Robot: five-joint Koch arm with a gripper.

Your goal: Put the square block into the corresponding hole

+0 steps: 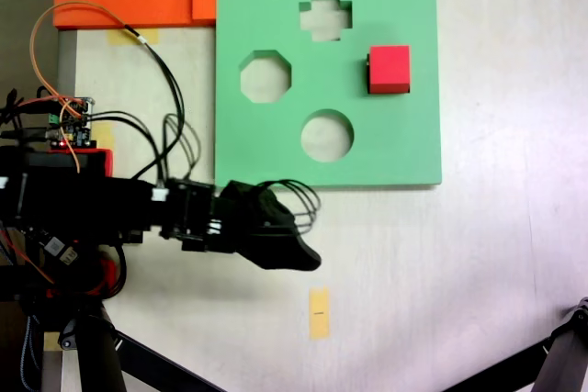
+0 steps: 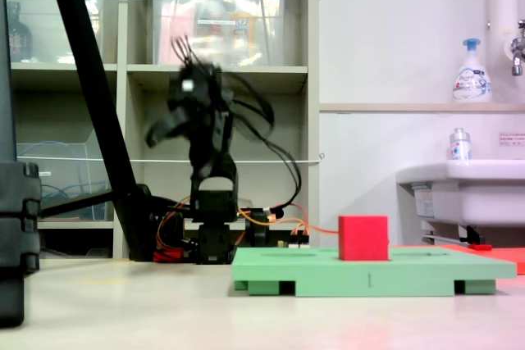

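The pale tabletop (image 1: 514,254) carries a flat green foam board (image 1: 266,149) with several cut-outs, and the square block (image 1: 390,69) sits at the corresponding hole (image 1: 369,73) near the board's right edge in the overhead fixed view, standing well proud of the surface rather than sunk flush. The red cube looks light, stiff and flat-faced, so two opposite side faces near its top seem the best hold. The claw (image 1: 308,259) hangs off the board over the tabletop, apparently holding nothing; whether it is open I cannot tell.

— Where is the arm?
— Raised off the surface and folded at the elbow, blurred in the side-on fixed view; from above it stretches rightward.
— And the tool (image 1: 308,259)?
— Dark, pointing right and down, holding nothing; whether its jaws are parted can't be told.
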